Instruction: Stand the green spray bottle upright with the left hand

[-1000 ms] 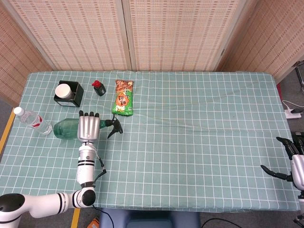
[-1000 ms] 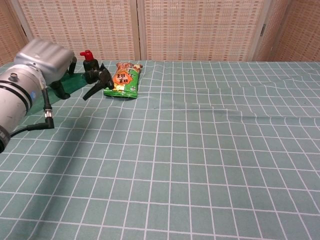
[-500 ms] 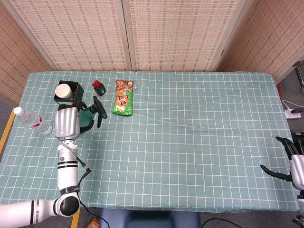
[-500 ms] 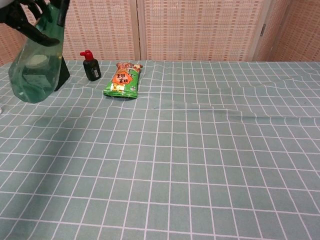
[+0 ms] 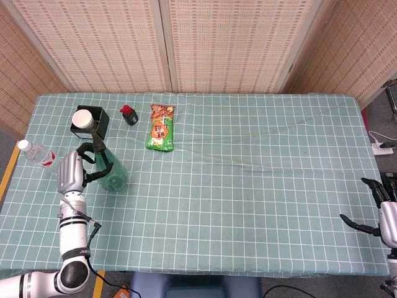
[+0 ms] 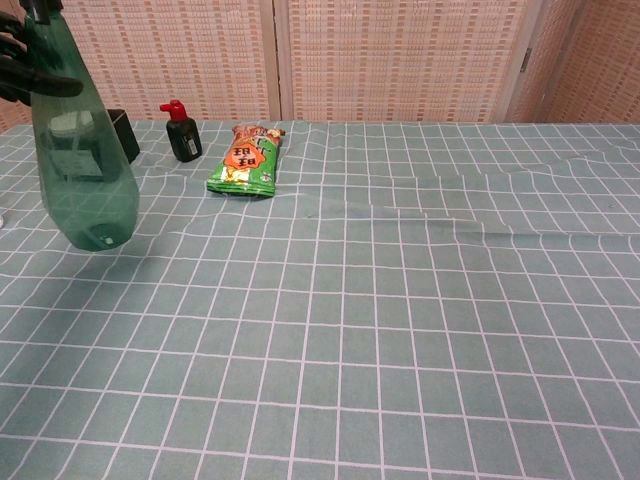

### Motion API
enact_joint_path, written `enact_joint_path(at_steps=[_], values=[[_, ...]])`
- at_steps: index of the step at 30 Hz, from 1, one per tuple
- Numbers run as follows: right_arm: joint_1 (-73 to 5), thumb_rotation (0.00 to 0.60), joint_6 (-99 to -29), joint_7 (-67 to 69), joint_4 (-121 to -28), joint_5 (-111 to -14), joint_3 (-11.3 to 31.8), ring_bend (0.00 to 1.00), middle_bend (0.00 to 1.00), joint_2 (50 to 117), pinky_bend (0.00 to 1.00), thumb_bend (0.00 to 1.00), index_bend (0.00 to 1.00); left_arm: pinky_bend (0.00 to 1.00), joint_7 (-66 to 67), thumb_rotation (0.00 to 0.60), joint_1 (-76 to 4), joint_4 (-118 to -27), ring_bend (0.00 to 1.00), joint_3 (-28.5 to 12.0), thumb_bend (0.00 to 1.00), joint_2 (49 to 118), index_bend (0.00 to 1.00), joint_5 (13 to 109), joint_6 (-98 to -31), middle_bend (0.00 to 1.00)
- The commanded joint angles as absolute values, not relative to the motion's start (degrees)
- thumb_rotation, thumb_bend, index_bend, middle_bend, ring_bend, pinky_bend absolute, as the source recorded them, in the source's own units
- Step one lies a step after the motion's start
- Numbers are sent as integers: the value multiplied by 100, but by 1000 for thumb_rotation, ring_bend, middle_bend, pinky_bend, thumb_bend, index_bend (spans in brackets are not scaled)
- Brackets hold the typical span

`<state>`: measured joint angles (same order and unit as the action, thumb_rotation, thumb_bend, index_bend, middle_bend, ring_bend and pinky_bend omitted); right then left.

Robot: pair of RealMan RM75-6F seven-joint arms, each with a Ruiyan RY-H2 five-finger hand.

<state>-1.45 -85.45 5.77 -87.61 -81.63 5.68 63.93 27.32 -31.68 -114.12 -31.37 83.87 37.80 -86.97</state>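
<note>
Green spray bottle upright in the left hand's grip, near the table's left edge; setting down and letting go remain.

Head view: the left hand [image 5: 70, 173] grasps the green spray bottle [image 5: 109, 175] high up, by the neck, near the left edge of the table [image 5: 248, 186]; the bottle stands roughly vertical, base down. The right hand [image 5: 383, 211] rests at the right edge, fingers spread, holding nothing. Chest view: the green spray bottle [image 6: 82, 170] hangs upright, dark fingers [image 6: 30, 75] wrapped about its upper part; whether its base touches the cloth I cannot tell, though it seems just above it. By my reckoning the turning is done.
</note>
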Motion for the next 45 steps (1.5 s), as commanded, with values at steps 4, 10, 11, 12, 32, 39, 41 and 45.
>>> enact_joint_path(at_steps=[4, 10, 11, 12, 32, 39, 41, 45], values=[[-129, 600, -8618, 429, -8726, -8138, 595, 0, 177, 6466, 0, 0, 173, 278, 1576, 600, -3073, -11361, 491, -3281, 297, 8626, 572, 4414, -8728, 717], [-138, 600, -8562, 328, -8782, -8073, 603, 0, 177, 6448, 0, 0, 175, 268, 1409, 600, -3137, -10906, 491, -3113, 297, 8815, 565, 4640, -8715, 714], [-137, 600, -8566, 312, -8789, -8072, 603, 0, 177, 6449, 0, 0, 175, 267, 1393, 600, -3136, -10793, 491, -3055, 297, 8843, 565, 4682, -8703, 714], [-136, 600, -8569, 299, -8795, -8072, 603, 0, 177, 6451, 0, 0, 176, 266, 1373, 600, -3131, -10679, 491, -2997, 297, 8868, 565, 4729, -8689, 714], [-135, 600, -8569, 174, -8839, -8056, 608, 0, 177, 6463, 1, 0, 183, 260, 1170, 600, -3028, -9548, 491, -2686, 290, 9114, 558, 4571, -8162, 709], [-133, 600, -8566, 190, -8832, -8061, 606, 0, 178, 6463, 2, 0, 183, 257, 1163, 600, -3016, -9494, 482, -2681, 281, 9152, 537, 4593, -8132, 687], [-133, 600, -8563, 191, -8833, -8060, 605, 0, 178, 6463, 2, 0, 183, 249, 1150, 600, -3003, -9524, 462, -2678, 267, 9133, 498, 4616, -8118, 655], [-135, 600, -8555, 196, -8837, -8061, 605, 0, 178, 6457, 2, 0, 184, 239, 1102, 600, -2961, -9583, 440, -2658, 251, 9097, 453, 4645, -8084, 610]])
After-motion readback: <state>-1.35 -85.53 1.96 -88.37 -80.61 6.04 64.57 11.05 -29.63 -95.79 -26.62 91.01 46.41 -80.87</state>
